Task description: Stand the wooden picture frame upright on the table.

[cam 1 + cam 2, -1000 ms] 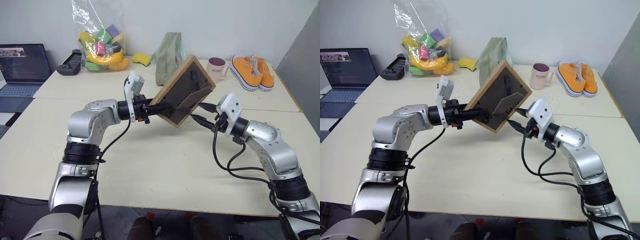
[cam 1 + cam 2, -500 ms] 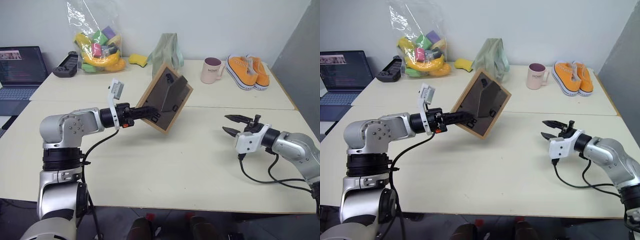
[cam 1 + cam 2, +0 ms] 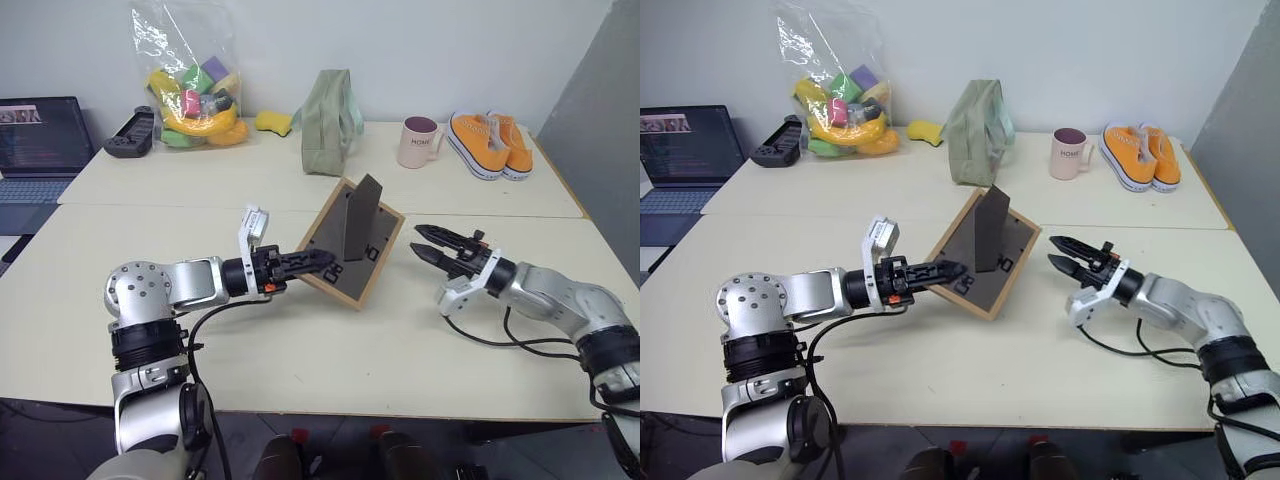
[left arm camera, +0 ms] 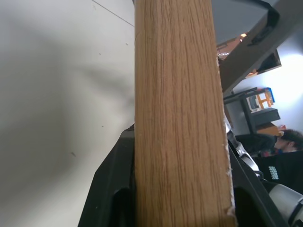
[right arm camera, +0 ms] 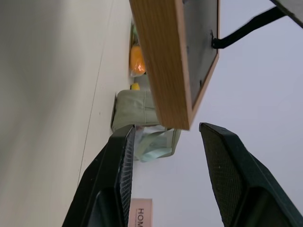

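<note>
A: Where is the frame (image 3: 350, 243) found?

B: It is seen near the middle of the table (image 3: 300, 350), just in front of the seam between the two sections. Its dark grey back is turned toward the camera, and the fold-out stand (image 3: 362, 217) is swung out from that back. The frame is tilted, with its lower edge held clear above the tabletop.

A: How is it held?

B: Its left edge is clamped by the left gripper (image 3: 318, 261), which is reached in level from the left. In the left wrist view the light wood is seen sandwiched between the two black fingers (image 4: 111, 189).

A: And the right gripper (image 3: 428, 244)?

B: It is held just to the right of the frame, apart from it, with its jaws spread and nothing between them. In the right wrist view a corner of the frame is seen beyond the parted fingers (image 5: 113, 184).

A: What else is laid out on the table?

B: At the far edge, a green bag (image 3: 328, 122) is set behind the frame, with a pink mug (image 3: 417, 142) and orange shoes (image 3: 488, 143) to its right. A plastic bag of toys (image 3: 194, 90) and a black controller (image 3: 130, 132) are placed at the far left, beside a laptop (image 3: 42, 135).
</note>
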